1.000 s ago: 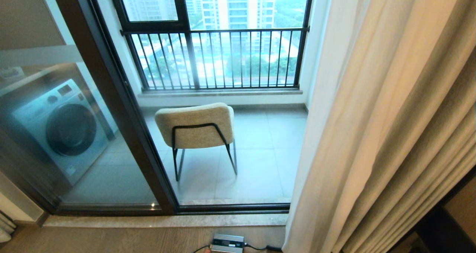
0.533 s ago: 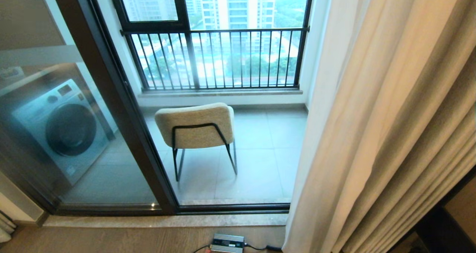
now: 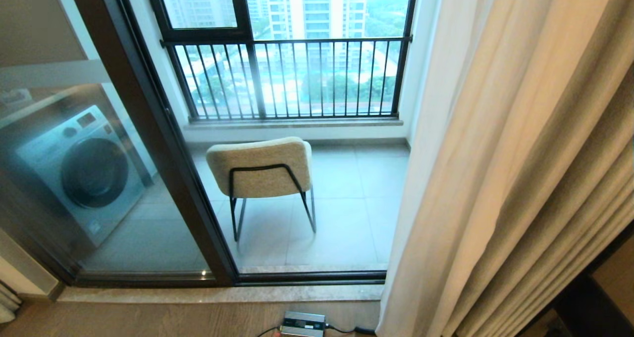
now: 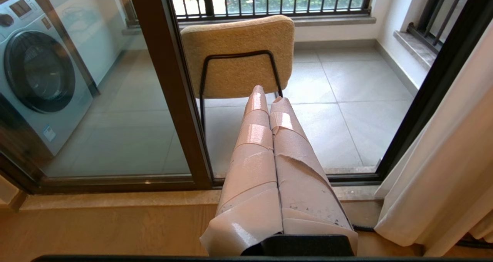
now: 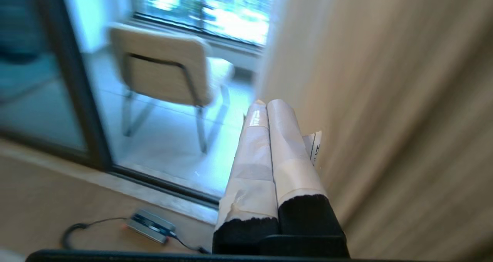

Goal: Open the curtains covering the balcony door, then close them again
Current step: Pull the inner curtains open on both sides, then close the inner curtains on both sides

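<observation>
The curtains (image 3: 520,178) hang gathered in cream-beige pleats at the right side of the balcony door (image 3: 148,143), with a thin white sheer panel along their inner edge. The glass to the left of that edge is uncovered.

The balcony door shows a dark vertical frame member and a dark bottom track. Beyond the open doorway, an upholstered chair (image 3: 260,171) on black metal legs stands on the tiled balcony floor, its back toward the door. A front-loading washing machine (image 3: 81,171) stands behind the door's left panel. A black railing (image 3: 287,77) spans the outer window behind the chair.

On the wooden floor just inside the door track lies a small grey box (image 3: 302,324) with a black cable attached.

Neither arm appears in the head view.

Left gripper (image 4: 265,100): jaws clenched together, tape-wrapped, holding nothing. It points toward the chair through the open doorway, well apart from the curtains.

Right gripper (image 5: 265,104): jaws clenched together, tape-wrapped, holding nothing. It sits just beside the curtains' inner edge; contact with the fabric cannot be determined.
</observation>
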Tool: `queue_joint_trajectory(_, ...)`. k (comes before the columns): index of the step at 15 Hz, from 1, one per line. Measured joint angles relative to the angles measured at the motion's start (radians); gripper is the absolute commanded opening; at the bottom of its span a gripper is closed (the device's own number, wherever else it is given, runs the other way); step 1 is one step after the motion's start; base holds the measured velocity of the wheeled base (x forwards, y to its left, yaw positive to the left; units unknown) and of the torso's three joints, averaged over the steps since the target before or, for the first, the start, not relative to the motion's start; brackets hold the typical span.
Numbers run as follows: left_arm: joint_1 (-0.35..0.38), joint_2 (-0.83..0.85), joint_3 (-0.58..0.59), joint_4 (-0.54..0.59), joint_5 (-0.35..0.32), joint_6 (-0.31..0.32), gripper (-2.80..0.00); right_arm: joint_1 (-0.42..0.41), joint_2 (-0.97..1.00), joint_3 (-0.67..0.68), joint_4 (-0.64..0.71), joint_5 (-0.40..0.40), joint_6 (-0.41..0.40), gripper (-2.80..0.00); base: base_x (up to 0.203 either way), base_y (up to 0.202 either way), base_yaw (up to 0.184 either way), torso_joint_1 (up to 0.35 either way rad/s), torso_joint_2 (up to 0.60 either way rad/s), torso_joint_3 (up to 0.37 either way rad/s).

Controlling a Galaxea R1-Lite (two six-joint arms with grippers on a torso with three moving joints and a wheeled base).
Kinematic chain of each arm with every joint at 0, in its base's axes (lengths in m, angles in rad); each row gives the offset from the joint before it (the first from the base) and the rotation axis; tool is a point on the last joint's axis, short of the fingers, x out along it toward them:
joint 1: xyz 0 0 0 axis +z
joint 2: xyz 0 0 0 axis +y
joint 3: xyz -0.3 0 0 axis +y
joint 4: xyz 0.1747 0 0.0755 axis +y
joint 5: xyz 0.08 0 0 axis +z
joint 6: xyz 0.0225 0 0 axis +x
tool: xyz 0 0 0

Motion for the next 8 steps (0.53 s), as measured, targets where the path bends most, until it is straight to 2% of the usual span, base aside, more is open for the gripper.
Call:
queue_joint_trajectory(2,0.0,0.0,0.0,0.0,0.0,0.0,-2.8,0.0,0.096,-0.063,-0.043,0.136,-0.007,-2.8,0.0,0.0,0.0,0.0,0.0,0.0)
queue_joint_trajectory(5,0.0,0.0,0.0,0.0,0.0,0.0,-2.8,0.002,0.237,-0.158,-0.07,0.298,-0.009,-2.8,0.0,0.0,0.0,0.0,0.0,0.0)
queue_joint_trajectory(8,0.0,0.0,0.0,0.0,0.0,0.0,-2.8,0.006,0.394,-0.275,-0.076,0.4,-0.009,-2.8,0.0,0.0,0.0,0.0,0.0,0.0)
